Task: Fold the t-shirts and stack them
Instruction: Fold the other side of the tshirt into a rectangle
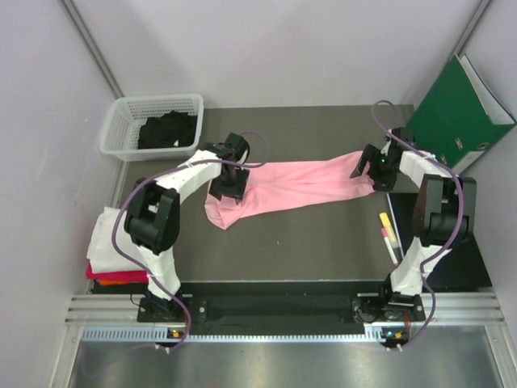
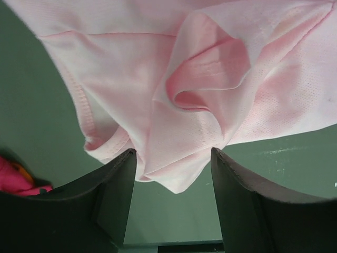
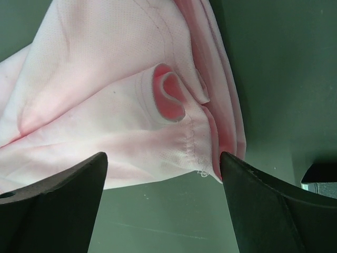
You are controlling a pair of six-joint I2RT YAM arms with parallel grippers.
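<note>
A light pink t-shirt (image 1: 291, 182) lies stretched in a rumpled band across the dark table. My left gripper (image 1: 229, 184) is over its left end. In the left wrist view my left gripper (image 2: 172, 153) is open, and a bunched corner of the pink shirt (image 2: 174, 105) hangs between the fingers. My right gripper (image 1: 365, 170) is at the shirt's right end. In the right wrist view my right gripper (image 3: 163, 155) is open wide, with the shirt's folded hem (image 3: 158, 121) just ahead of the fingertips. A white shirt (image 1: 105, 234) tops a stack with a magenta-red shirt (image 1: 113, 275) at the left edge.
A white mesh basket (image 1: 121, 121) holding black shirts (image 1: 168, 129) stands at the back left. A green binder (image 1: 456, 113) leans at the back right. Small pink and yellow markers (image 1: 389, 230) lie near the right arm. A bit of the magenta-red shirt (image 2: 16, 176) shows at the left wrist view's lower left.
</note>
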